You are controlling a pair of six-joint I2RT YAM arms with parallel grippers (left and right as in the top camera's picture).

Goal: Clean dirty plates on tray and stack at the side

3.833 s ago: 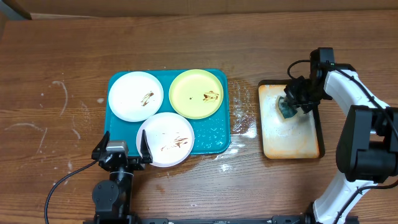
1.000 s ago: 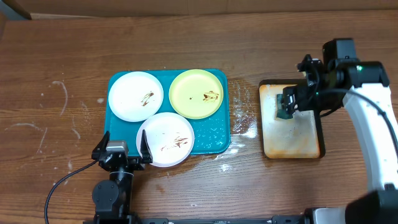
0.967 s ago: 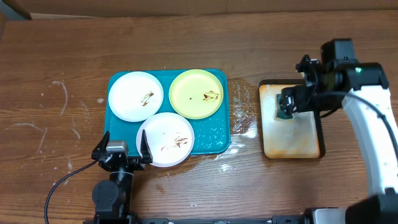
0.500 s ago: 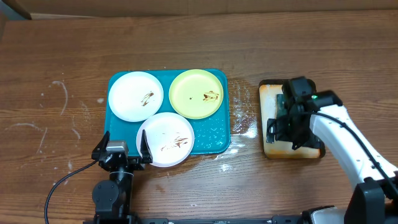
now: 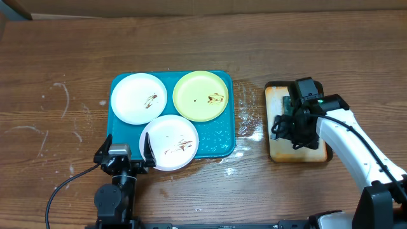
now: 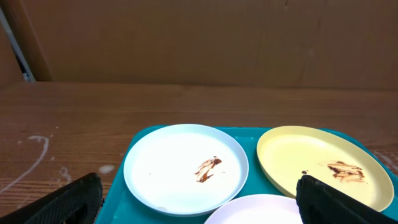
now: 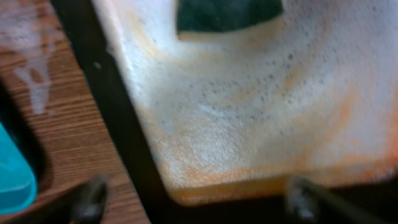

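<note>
The teal tray [image 5: 221, 145] holds three plates with brown smears: a white one [image 5: 138, 97] at the back left, a yellow-green one [image 5: 202, 95] at the back right and a white one [image 5: 169, 142] in front. My left gripper [image 5: 125, 152] stands open at the tray's front edge, its fingers either side of the front plate's rim [image 6: 255, 213], gripping nothing. The left wrist view also shows the back white plate [image 6: 185, 167] and the yellow-green plate [image 6: 323, 168]. My right gripper [image 5: 294, 132] hangs open and empty over the stained beige tray [image 5: 300, 151]. A dark green sponge [image 7: 227, 14] lies beyond its fingertips.
The black-rimmed beige tray [image 7: 249, 124] is stained brown and sits right of the teal tray. Wet patches [image 5: 248, 127] mark the wood between the two. A cardboard wall [image 6: 186, 37] closes the back. A black cable [image 5: 63, 189] runs from the left arm's base.
My right arm has swung from the back of the beige tray forward over its middle, away from the sponge. The left arm and the plates have not moved.
</note>
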